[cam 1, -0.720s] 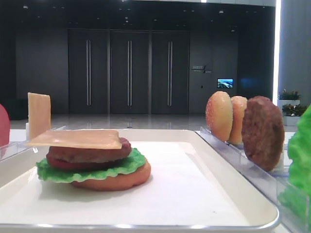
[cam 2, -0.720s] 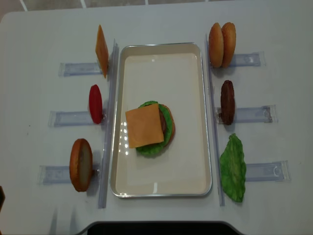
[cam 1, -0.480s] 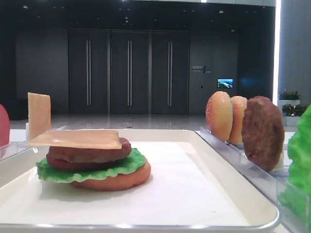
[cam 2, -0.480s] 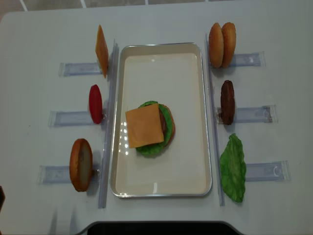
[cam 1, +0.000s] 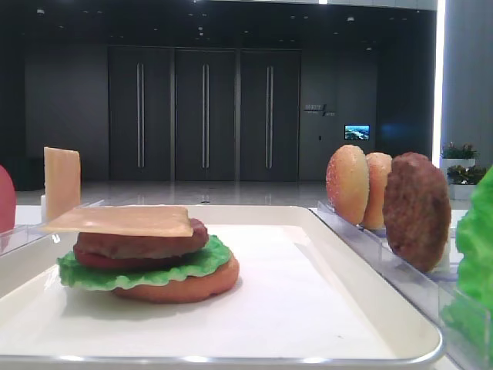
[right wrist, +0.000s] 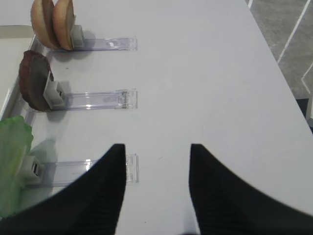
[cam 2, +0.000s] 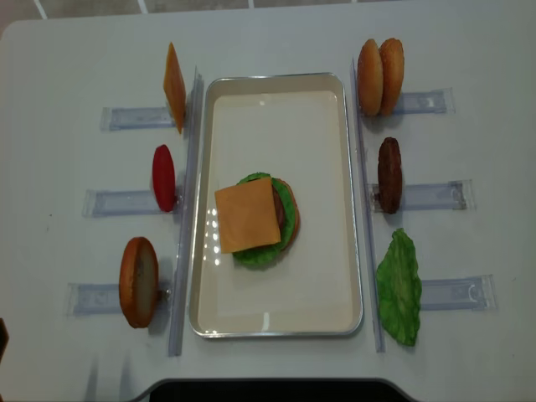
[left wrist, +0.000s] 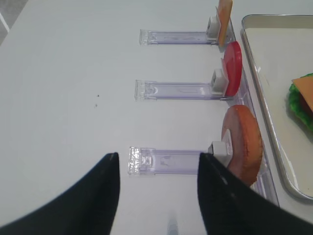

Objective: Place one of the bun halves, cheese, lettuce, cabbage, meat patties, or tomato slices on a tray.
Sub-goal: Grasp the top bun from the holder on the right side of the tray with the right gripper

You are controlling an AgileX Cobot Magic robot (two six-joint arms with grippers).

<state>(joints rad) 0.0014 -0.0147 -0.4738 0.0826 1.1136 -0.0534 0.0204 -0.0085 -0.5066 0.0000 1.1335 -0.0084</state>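
Note:
A white tray (cam 2: 276,320) holds a stack of bun, lettuce and patty with a cheese slice (cam 2: 247,215) on top. On the racks to its right stand two bun halves (cam 2: 379,77), a meat patty (cam 2: 389,174) and a lettuce leaf (cam 2: 399,287). To its left stand a cheese slice (cam 2: 174,86), a tomato slice (cam 2: 163,177) and a flat bun half (cam 2: 139,281). My right gripper (right wrist: 156,152) hangs open and empty over bare table beside the lettuce rack. My left gripper (left wrist: 158,159) is open and empty, just short of the flat bun half's (left wrist: 242,142) rack.
Clear plastic racks (cam 2: 435,196) stick out from both long sides of the tray. The table edge (right wrist: 274,63) runs close on the right in the right wrist view. Neither arm shows in the overhead view.

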